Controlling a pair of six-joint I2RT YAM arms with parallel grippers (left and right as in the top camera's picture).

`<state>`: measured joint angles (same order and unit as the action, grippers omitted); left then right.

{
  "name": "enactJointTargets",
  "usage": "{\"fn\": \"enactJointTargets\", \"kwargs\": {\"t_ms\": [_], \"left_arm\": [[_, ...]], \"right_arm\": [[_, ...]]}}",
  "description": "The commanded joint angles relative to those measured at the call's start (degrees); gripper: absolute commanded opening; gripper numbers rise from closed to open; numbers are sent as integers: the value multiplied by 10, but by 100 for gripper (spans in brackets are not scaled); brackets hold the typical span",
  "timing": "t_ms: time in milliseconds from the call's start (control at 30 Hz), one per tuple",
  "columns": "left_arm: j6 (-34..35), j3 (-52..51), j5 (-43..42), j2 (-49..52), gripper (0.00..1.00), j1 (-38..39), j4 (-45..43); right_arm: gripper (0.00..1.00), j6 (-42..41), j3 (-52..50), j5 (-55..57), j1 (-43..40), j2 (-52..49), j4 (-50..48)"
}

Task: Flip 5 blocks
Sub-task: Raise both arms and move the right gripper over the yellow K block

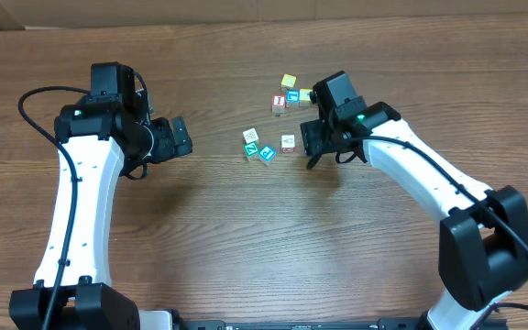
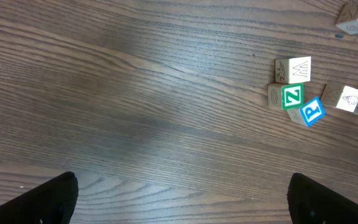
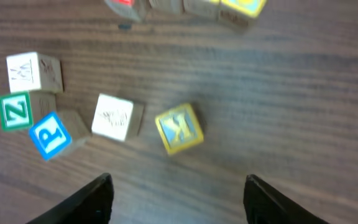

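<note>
Wooden blocks (image 1: 266, 153) sit toward the table's (image 1: 273, 247) far edge, broad tabletop nearside; left gripper (image 1: 183, 137) and right gripper (image 1: 312, 147) both spread apart.

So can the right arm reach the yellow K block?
Probably yes. The yellow K block sits just ahead of the open right tool, with only bare table between. The whitish block beside it is close and might get bumped.

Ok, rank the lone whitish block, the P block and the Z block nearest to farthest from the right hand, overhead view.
1. Lone whitish block, right beside the right hand.
2. P block, next, a little lower in view.
3. Z block, farthest, on the P block's far side.
</note>
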<state>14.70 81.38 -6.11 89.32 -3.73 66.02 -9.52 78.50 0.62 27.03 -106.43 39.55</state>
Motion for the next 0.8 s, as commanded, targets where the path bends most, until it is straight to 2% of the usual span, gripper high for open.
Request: {"fn": "enactJointTargets", "kwargs": {"t_ms": [0,133,300,767], "left_arm": [[7,13,8,6,100,4,0],[7,13,8,6,100,4,0],[7,13,6,6,100,4,-2],[7,13,6,6,100,4,-2]], "right_arm": [[65,34,18,12,1,-23,-19],[60,73,18,12,1,-49,-38],[47,88,18,12,1,-75,-60],[46,109,17,-9,1,-113,-93]]}}
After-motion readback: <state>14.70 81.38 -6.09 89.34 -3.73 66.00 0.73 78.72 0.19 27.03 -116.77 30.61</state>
